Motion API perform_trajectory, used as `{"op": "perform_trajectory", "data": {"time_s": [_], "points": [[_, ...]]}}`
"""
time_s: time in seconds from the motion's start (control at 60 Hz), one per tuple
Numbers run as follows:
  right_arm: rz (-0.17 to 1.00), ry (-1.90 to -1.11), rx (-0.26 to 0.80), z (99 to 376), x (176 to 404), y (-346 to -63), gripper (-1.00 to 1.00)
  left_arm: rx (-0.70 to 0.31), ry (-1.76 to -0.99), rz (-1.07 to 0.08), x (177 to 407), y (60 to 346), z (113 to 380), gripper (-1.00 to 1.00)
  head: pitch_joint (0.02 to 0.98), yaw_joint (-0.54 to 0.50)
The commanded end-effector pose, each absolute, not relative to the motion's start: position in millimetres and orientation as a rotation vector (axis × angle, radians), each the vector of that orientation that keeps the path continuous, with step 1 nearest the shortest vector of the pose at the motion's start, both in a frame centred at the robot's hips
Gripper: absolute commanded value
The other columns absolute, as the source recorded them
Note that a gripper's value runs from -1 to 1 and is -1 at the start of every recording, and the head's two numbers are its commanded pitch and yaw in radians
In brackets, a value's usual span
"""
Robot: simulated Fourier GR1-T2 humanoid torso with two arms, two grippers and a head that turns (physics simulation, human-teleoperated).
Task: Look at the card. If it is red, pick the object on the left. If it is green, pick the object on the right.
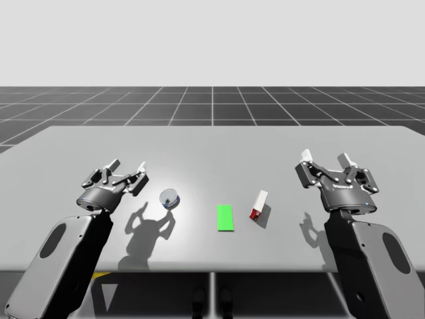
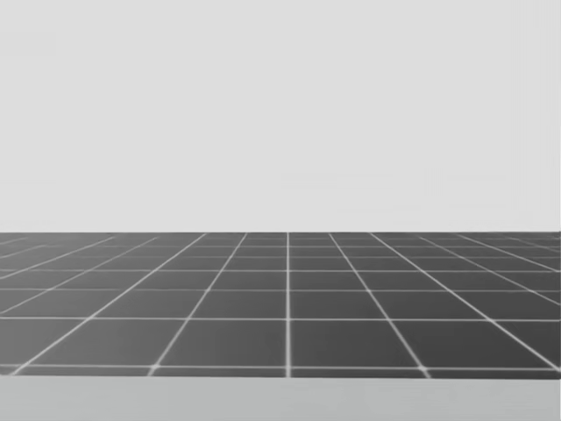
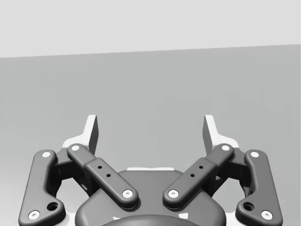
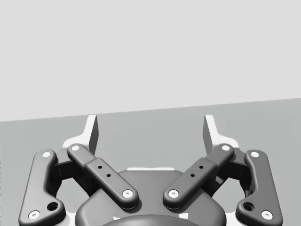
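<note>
Red-white box (image 1: 259,205) left of right tool (image 1: 325,159)

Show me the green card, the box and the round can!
green card (image 1: 226,218), high view, its middle.
red and white box (image 1: 259,204), high view, its middle.
round can (image 1: 169,197), high view, its top.

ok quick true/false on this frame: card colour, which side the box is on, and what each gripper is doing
1. The card is red. False: it is green.
2. The red-and-white box lies to the right of the card. True.
3. The left gripper is shut on the grey round can. False: its fingers are open, and the can stands on the table apart from it.
4. The right gripper has open fingers with nothing between them. True.
</note>
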State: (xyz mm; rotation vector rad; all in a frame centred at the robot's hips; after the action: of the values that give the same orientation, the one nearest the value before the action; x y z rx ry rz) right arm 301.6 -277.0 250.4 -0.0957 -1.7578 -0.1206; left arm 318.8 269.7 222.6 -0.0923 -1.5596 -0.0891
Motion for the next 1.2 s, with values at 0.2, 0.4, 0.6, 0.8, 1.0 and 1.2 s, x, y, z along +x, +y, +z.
{"op": "perform_trajectory", "data": {"time_s": [0.2,0.4,0.6,0.8,1.0,1.2], "points": [[-0.113,-1.735,-0.078,249.8,301.8,-276.0,-1.00,-0.085,-1.561,-0.094,318.3,269.7,222.6,-1.00,0.116,0.02],[-0.109,-1.720,-0.124,249.7,302.4,-274.3,-1.00,-0.080,-1.562,-0.097,318.2,269.6,222.4,-1.00,0.291,0.02],[-0.141,-1.692,-0.107,248.5,303.2,-275.7,-1.00,-0.071,-1.564,-0.106,319.1,269.8,221.6,-1.00,0.507,0.03],[-0.123,-1.685,-0.119,246.6,304.0,-273.4,-1.00,-0.064,-1.564,-0.118,319.8,269.5,220.8,-1.00,0.669,0.01],[-0.114,-1.680,-0.123,245.7,304.9,-272.8,-1.00,-0.053,-1.564,-0.130,320.4,268.3,220.2,-1.00,0.813,-0.03],[-0.117,-1.677,-0.124,246.3,304.8,-272.7,-1.00,-0.054,-1.563,-0.134,320.7,267.0,220.7,-1.00,0.905,-0.07]]}}
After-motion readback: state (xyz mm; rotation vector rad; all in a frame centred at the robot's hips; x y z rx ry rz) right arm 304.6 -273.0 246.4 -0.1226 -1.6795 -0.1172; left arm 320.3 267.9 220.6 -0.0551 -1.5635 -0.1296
